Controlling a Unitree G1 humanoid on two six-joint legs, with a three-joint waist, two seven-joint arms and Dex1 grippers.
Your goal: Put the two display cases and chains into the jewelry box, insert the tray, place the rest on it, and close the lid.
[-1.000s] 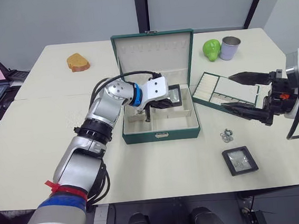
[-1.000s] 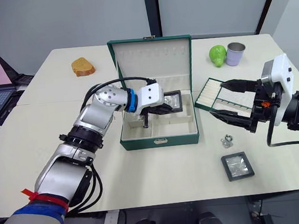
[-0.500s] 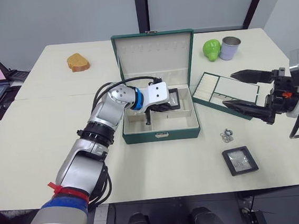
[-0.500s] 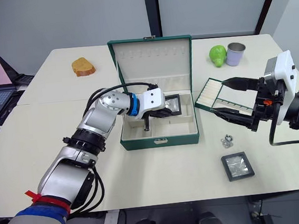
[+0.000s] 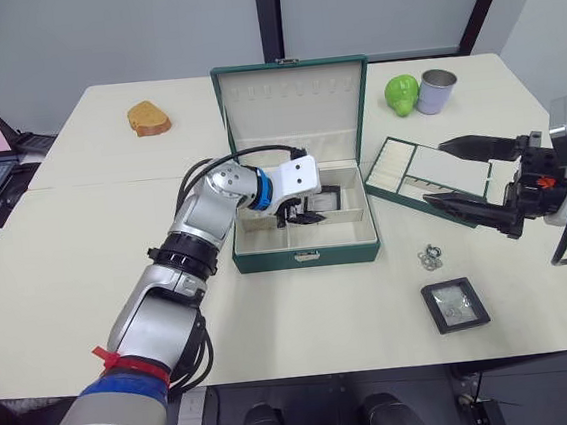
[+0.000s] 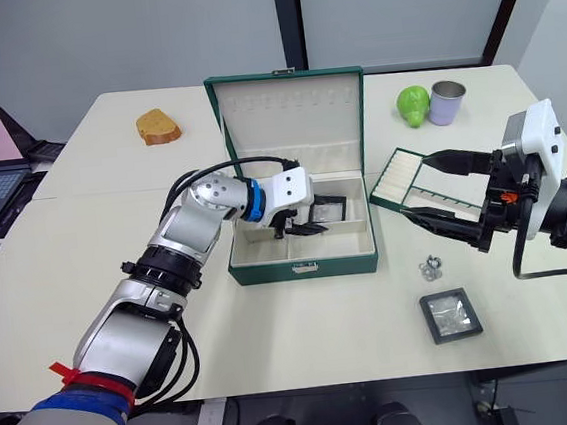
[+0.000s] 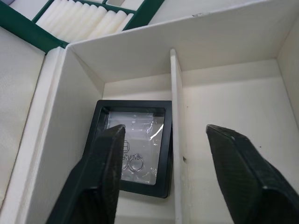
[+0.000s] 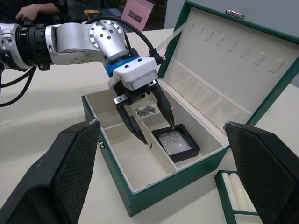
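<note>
No text, label, brand or number is legible on anything here.

Your jewelry box (image 5: 306,256) sits mid-table, dark green, cream-lined, lid (image 5: 291,111) standing open and upright with a row of small hooks. One display case (image 7: 132,147) lies flat in the box's right rear compartment, black frame, clear window up. You can see a small heap of chain (image 8: 145,110) in a rear compartment. The second display case (image 5: 454,304) lies flat on the table right of the box, rings (image 5: 429,256) just behind it. Tray (image 5: 431,180) lies right of the box.
</note>
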